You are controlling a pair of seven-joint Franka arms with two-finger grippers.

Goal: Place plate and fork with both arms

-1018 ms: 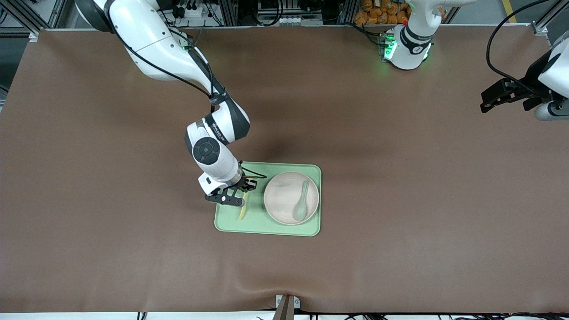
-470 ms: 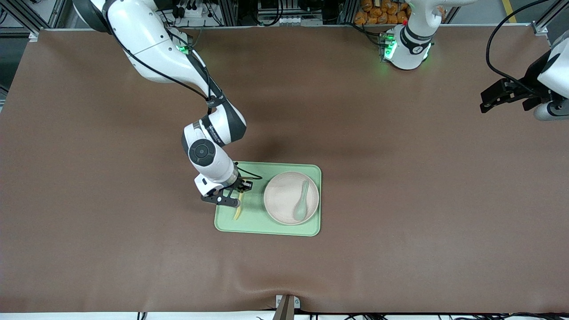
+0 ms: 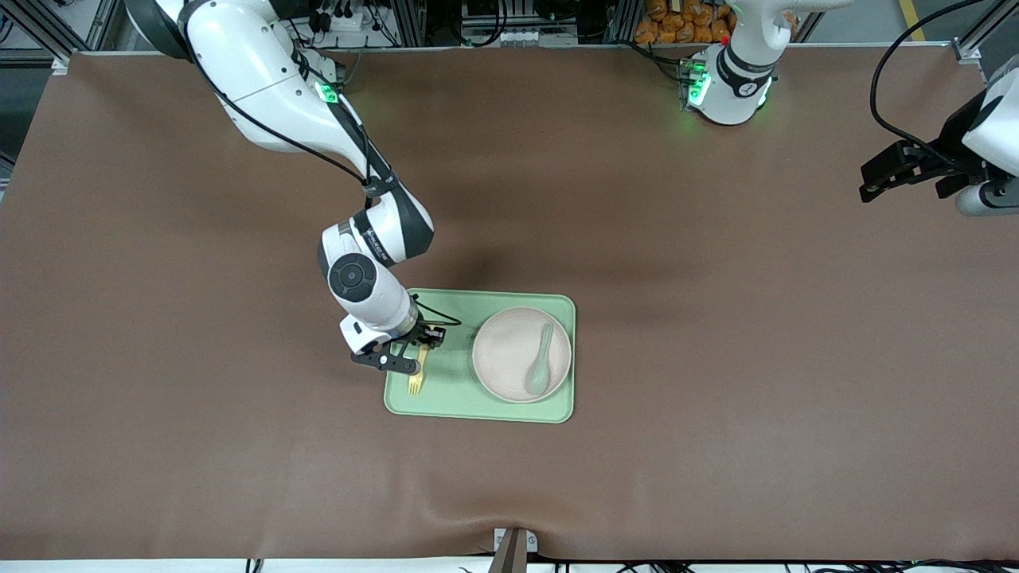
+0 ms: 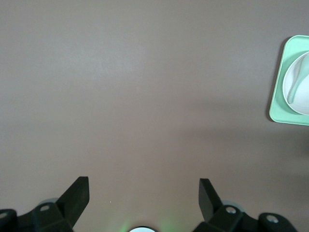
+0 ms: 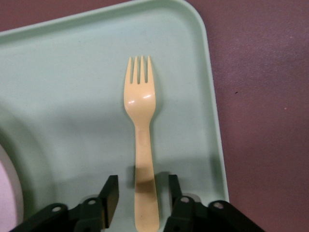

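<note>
The pale yellow fork (image 3: 415, 380) lies flat on the light green tray (image 3: 478, 407), near the tray's edge toward the right arm's end, tines pointing at the front camera. My right gripper (image 3: 419, 356) is low over the fork's handle. In the right wrist view the fork (image 5: 140, 121) lies between the jaws of my right gripper (image 5: 140, 186), which stand open with a gap on each side. The beige-pink plate (image 3: 509, 354) sits on the tray beside the fork. My left gripper (image 3: 874, 185) waits open and empty (image 4: 144, 186) over bare table at the left arm's end.
A grey-green spoon (image 3: 540, 362) lies in the plate. The left wrist view shows the tray's corner (image 4: 276, 110) with the plate (image 4: 301, 99) at its edge. Brown table cloth (image 3: 716, 358) surrounds the tray.
My right gripper has moved toward the right arm's end of the tray, and the fork has shifted with it and turned straighter. The left arm has not moved.
</note>
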